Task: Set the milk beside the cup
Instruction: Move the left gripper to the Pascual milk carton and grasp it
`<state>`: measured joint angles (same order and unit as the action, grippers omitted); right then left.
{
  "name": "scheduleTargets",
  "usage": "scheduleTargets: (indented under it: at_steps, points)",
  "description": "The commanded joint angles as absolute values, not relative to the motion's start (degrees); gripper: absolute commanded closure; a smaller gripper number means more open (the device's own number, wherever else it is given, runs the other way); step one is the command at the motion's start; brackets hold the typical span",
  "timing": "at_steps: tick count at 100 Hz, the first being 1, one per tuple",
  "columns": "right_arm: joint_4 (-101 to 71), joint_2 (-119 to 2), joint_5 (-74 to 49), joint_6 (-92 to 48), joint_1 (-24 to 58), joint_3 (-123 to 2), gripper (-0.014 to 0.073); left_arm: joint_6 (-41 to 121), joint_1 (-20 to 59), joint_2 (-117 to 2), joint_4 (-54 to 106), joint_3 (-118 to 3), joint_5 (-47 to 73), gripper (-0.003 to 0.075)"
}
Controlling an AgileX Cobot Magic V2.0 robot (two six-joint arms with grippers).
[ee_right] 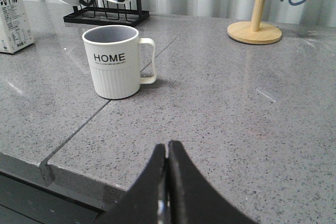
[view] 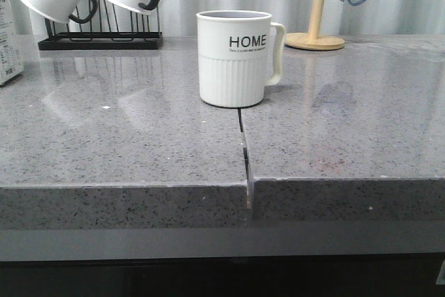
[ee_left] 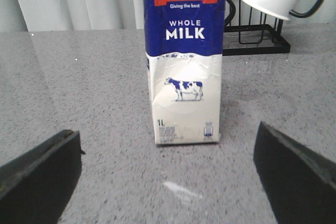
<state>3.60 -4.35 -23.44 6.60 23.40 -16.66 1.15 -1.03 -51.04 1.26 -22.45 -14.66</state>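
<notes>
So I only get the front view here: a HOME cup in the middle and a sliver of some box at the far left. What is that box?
Observer: A milk carton, standing upright on the counter; the left wrist view shows its blue top reading WHOLE MILK.
Operator: Is an arm holding it?
Observer: No. The left gripper is open, a finger on each side, not touching it.
Operator: And the other arm?
Observer: The right gripper is shut on nothing, pointing past the right side of the cup.
Operator: Anything inside that cup?
Observer: The right wrist view looks in from above; it appears empty.
</notes>
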Motion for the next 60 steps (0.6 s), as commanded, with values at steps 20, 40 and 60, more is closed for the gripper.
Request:
scheduleTargets:
  at_steps: [20, 40, 60]
  points:
    - [3.59, -4.96, -19.06, 6.6, 23.25, -18.12, 0.0661, -0.73, 1.95, -63.04, 1.96, -32.47, -22.07, 0.0094]
    - [3.59, -4.96, -19.06, 6.6, 23.25, -18.12, 0.0661, -0.73, 1.95, -71.15, 1.56, -39.15, -22.63, 0.0094]
    - [3.59, -4.96, -19.06, 6.6, 23.25, -18.12, 0.0661, -0.73, 1.73, -76.82, 0.97, -45.17, -22.77, 0.0095]
